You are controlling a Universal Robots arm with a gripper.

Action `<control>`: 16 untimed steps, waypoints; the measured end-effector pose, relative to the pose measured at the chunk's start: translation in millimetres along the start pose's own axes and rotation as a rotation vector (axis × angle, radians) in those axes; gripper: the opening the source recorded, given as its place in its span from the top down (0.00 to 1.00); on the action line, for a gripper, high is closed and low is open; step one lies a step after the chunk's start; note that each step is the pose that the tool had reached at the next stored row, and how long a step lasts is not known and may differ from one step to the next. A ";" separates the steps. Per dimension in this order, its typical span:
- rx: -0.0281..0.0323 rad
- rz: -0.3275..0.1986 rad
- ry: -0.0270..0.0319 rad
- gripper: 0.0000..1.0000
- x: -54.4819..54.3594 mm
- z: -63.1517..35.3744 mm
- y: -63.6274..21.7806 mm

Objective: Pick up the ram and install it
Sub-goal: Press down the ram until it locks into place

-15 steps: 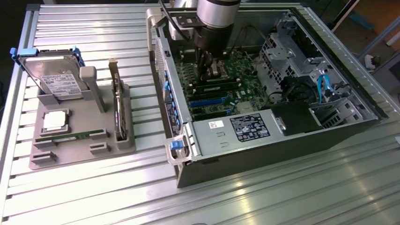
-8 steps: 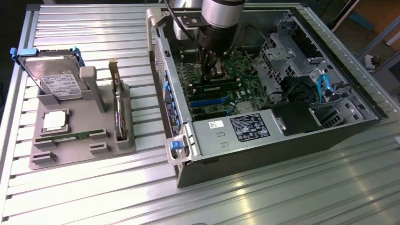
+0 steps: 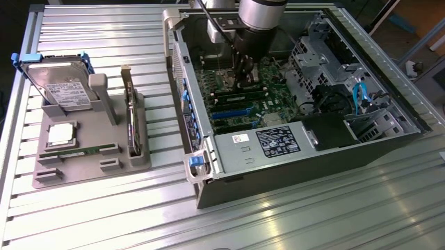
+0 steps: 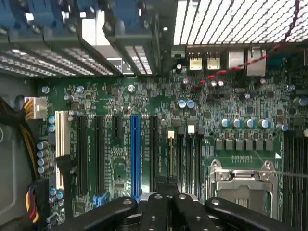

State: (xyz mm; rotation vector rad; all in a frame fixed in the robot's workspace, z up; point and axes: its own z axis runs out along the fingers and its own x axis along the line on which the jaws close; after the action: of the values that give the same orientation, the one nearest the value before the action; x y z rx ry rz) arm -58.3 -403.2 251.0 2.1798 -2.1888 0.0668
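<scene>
The fingers (image 3: pixel 245 78) are clenched together at the end of the one arm, down inside the open computer case (image 3: pixel 389 140). In the wrist view the fingers (image 4: pixel 154 211) show as dark, riveted bars pressed side by side. Whether anything thin is pinched between them I cannot tell. They hang close over the green motherboard (image 3: pixel 230 112). Just beside them, towards the front of the case, a few long narrow strips lie across the board; whether any of these is a seated stick I cannot tell.

On the motherboard (image 4: pixel 144 96) the wrist view shows one blue slot (image 4: pixel 135 154), one white slot (image 4: pixel 60 144) and several black slots running parallel to them. There is also one metal-framed processor socket (image 4: pixel 245 185).

In the exterior view, the case also holds one black box (image 3: pixel 326 130) at the front and two blue cables (image 3: pixel 361 96) beside the drive bays.

Well apart from the case, on the exterior view's left, one grey holder (image 3: pixel 90 166) stands on the ribbed metal counter (image 3: pixel 313 219). The ram (image 3: pixel 76 151) stands on its long edge in a groove of this holder as a long green strip. The same holder carries:
- one hard drive (image 3: pixel 61 89) with a blue-tabbed frame, leaning upright
- one expansion card (image 3: pixel 129 112) standing on edge
- one square silver chip (image 3: pixel 61 133) lying flat just behind the ram
</scene>
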 end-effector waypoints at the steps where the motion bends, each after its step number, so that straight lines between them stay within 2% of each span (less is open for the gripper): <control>1: -0.0014 0.000 0.0000 0.89 0.0 0.0 -3.1; 6: -0.0069 0.000 0.0000 0.89 0.0 -0.1 -14.0; 16: -0.0083 -0.001 0.0002 0.89 0.7 -12.2 -15.2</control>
State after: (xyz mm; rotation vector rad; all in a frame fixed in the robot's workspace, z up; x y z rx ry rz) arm -43.0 -403.2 263.1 2.1759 -2.1844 0.0578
